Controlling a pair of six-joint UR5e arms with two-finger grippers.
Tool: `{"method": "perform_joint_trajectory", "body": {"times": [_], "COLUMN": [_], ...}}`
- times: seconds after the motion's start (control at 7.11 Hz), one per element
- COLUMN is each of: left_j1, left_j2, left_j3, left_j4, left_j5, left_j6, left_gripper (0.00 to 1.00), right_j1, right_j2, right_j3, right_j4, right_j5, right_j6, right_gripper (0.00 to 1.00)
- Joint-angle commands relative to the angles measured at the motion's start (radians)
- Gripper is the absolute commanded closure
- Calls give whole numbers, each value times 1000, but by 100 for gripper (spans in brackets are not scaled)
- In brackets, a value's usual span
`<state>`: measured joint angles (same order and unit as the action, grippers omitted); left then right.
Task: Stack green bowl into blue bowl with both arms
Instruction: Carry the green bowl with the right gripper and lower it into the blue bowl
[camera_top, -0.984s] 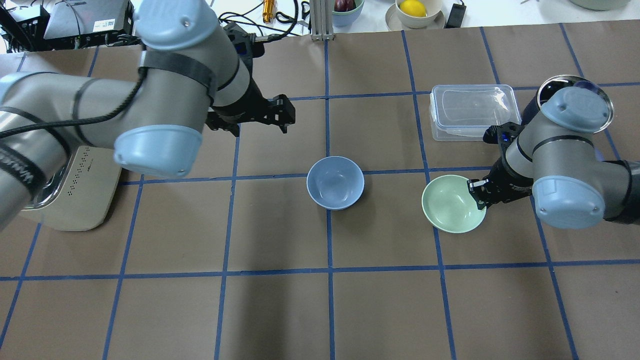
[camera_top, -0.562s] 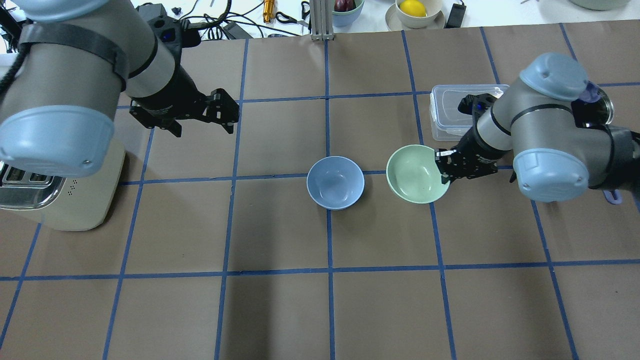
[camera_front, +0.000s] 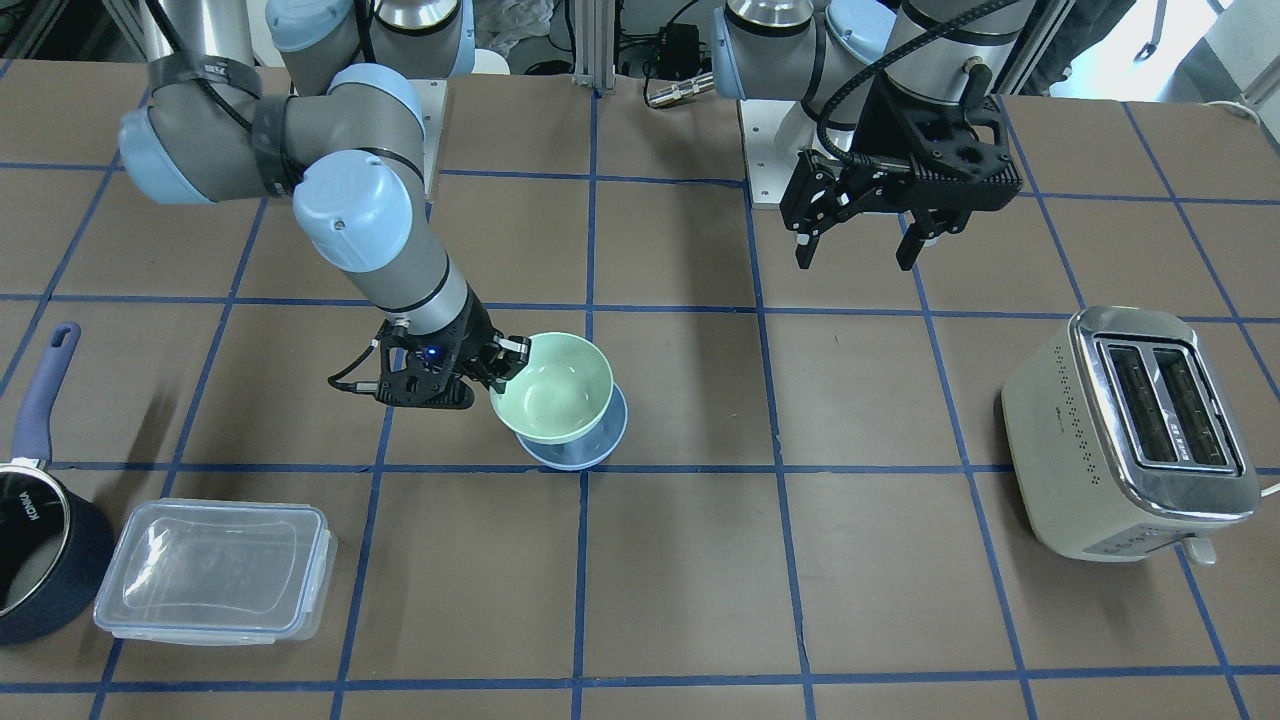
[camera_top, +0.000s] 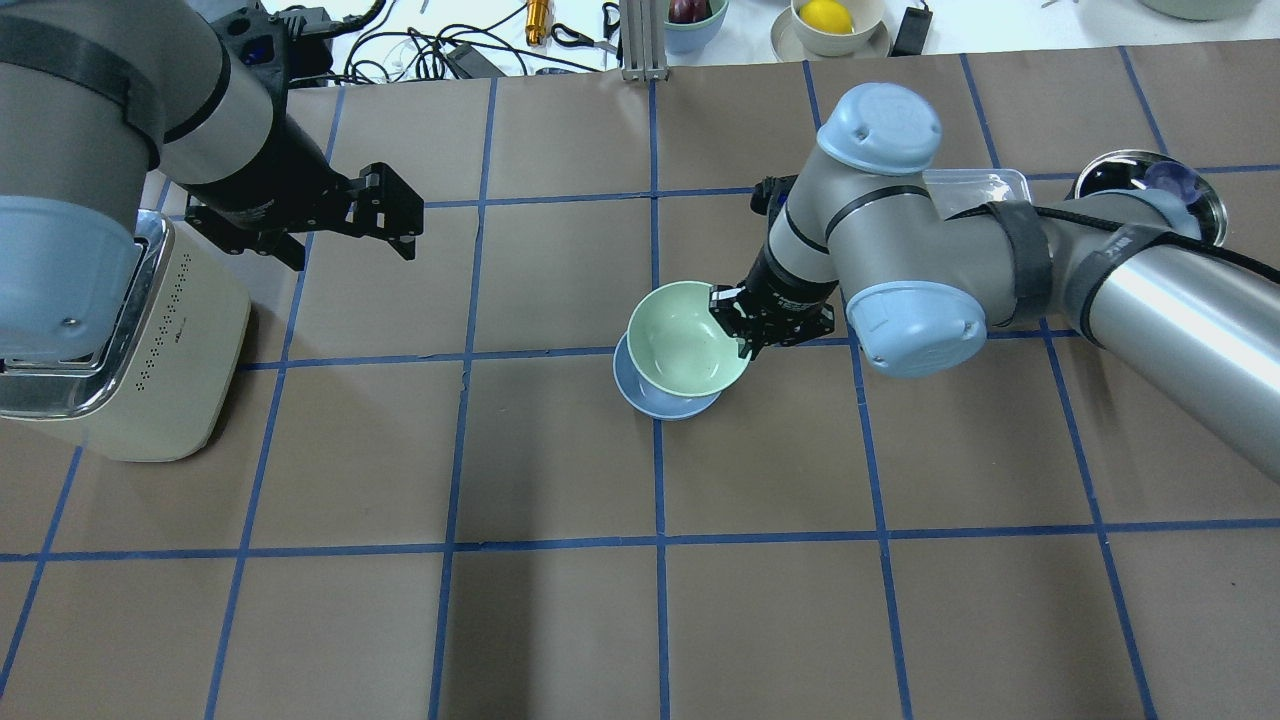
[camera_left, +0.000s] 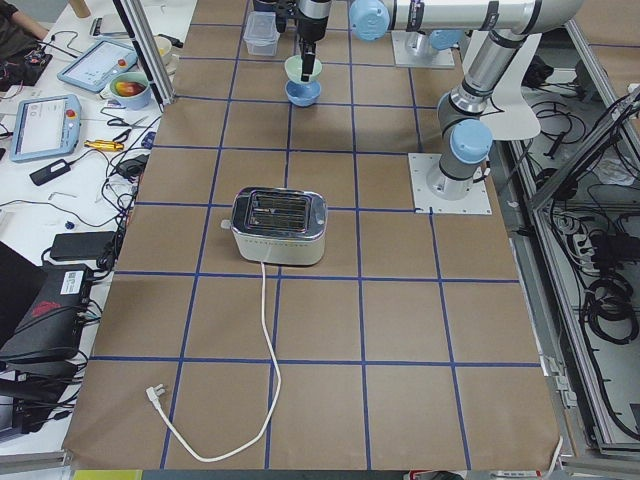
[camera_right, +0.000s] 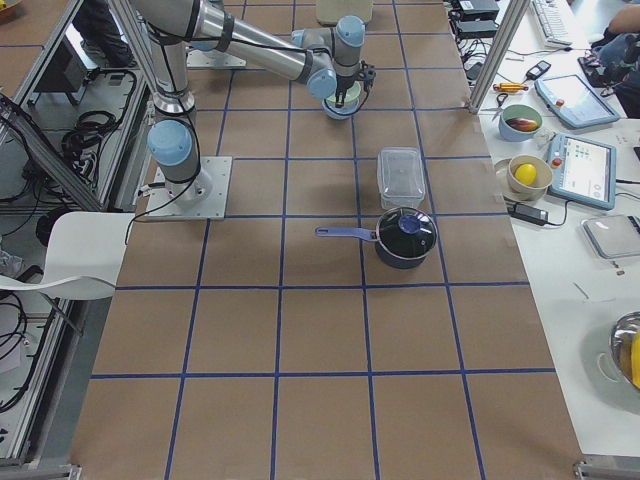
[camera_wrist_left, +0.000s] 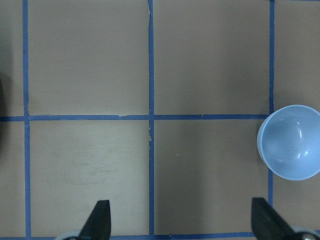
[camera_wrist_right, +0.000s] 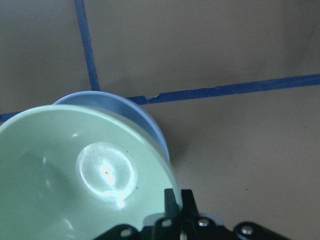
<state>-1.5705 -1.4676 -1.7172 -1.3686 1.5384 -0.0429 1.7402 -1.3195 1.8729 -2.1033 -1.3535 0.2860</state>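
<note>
Two small round bowls are in the middle of the brown table (camera_top: 900, 620) with blue tape lines. The pale mint-green bowl (camera_top: 683, 335) is up in the air, right over the pale blue bowl (camera_top: 648, 401). The blue bowl stands on the table where two blue lines cross. Only a thin curved bit of it peeks out from under the green one, on the near left side. The green bowl tips a little. I cannot tell if its bottom touches the blue bowl.

The black two-finger gripper of the right arm (camera_top: 740, 332) holds the green bowl. Its fingers pinch the rim on the bowl's right side, one inside the bowl and one outside. The grey right arm reaches in from the right side, low over the table.

The black gripper of the left arm (camera_top: 352, 252) hangs in the air on the far left, well apart from both bowls. Its fingers (camera_wrist_left: 98, 222) are spread wide and hold nothing.

A cream toaster with a shiny metal top (camera_top: 160, 390) stands on the left side of the table, near the left gripper. Its white cord (camera_left: 265, 340) runs across the table farther left, and the plug lies flat at the end.

A clear plastic box with a lid (camera_front: 215, 570) lies on the far right, well apart from the bowls. A dark blue saucepan (camera_front: 30, 560) stands just beside it, even farther right. Its long handle points to the near side.
</note>
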Motion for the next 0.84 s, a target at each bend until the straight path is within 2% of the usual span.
{"method": "perform_joint_trajectory", "body": {"times": [0.0,0.14,0.28,0.42,0.56,0.7], "left_j1": [3,3,3,3,3,3], "left_j2": [12,16,19,21,24,24], "left_j3": [-4,-4,-5,-5,-5,-7], "left_j4": [0,-1,-1,-1,-1,-6], "left_j5": [0,0,0,0,0,0], "left_j6": [-3,-5,-5,-5,-5,-5], "left_gripper": [0,0,0,0,0,0], "right_j1": [21,19,21,21,19,18], "right_j2": [36,55,66,66,66,56], "right_j3": [-11,-9,-9,-9,-14,-49], "right_j4": [-12,-27,-53,-55,-55,-46], "right_j5": [-4,-9,-9,-9,-12,-15], "right_j6": [7,7,7,7,4,2], "right_gripper": [100,100,71,34,23,0]}}
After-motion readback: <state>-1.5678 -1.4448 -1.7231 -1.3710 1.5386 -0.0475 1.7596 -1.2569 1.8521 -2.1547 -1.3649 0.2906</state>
